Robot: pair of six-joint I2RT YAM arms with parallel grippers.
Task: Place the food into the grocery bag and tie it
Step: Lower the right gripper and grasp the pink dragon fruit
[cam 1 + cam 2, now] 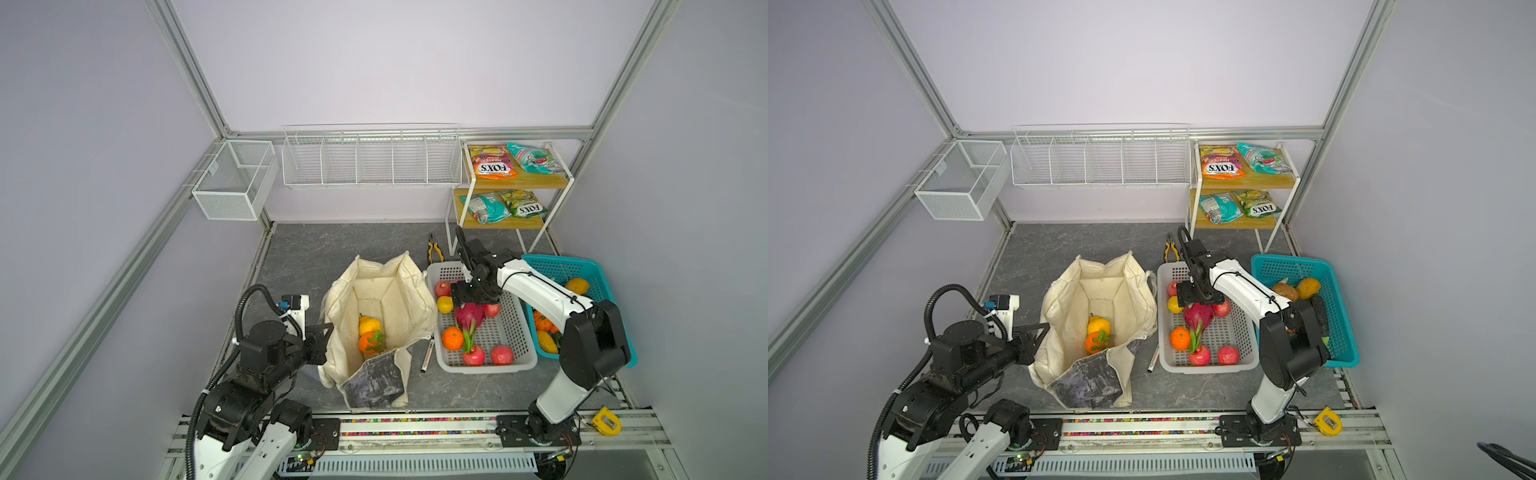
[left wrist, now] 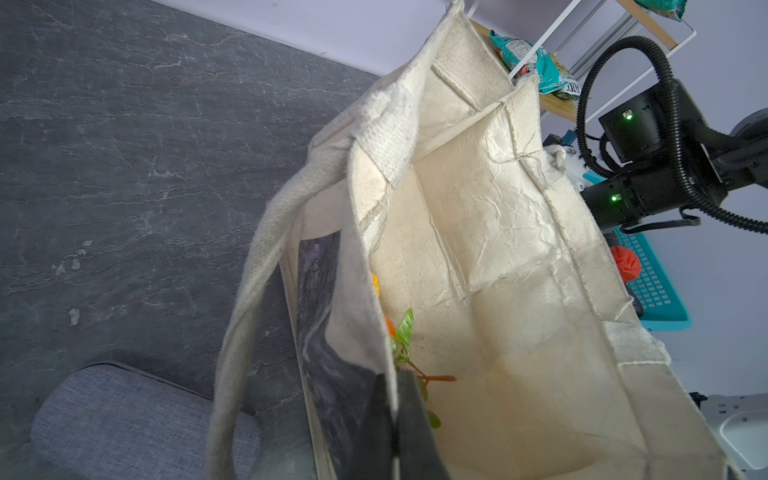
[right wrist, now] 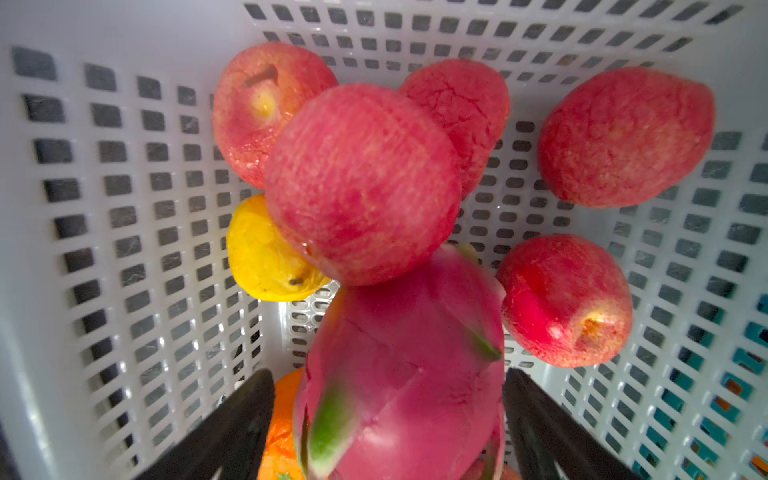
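The aluminium rail [image 1: 415, 428] carrying both arm bases edges the dark grey stone-patterned tabletop [image 1: 311, 257], between pale lilac walls [image 1: 374, 62]. The left gripper [image 2: 397, 399] is clenched on the rim of the grocery bag [image 1: 374, 291], which stands open mid-table. The right gripper [image 3: 388, 376] is spread around the dragon fruit [image 3: 399, 332] in the white basket [image 1: 519, 332].

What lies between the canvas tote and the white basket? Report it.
A slim silver pen lies between the canvas tote and the white perforated basket, beside the basket's near corner; both top views show it.
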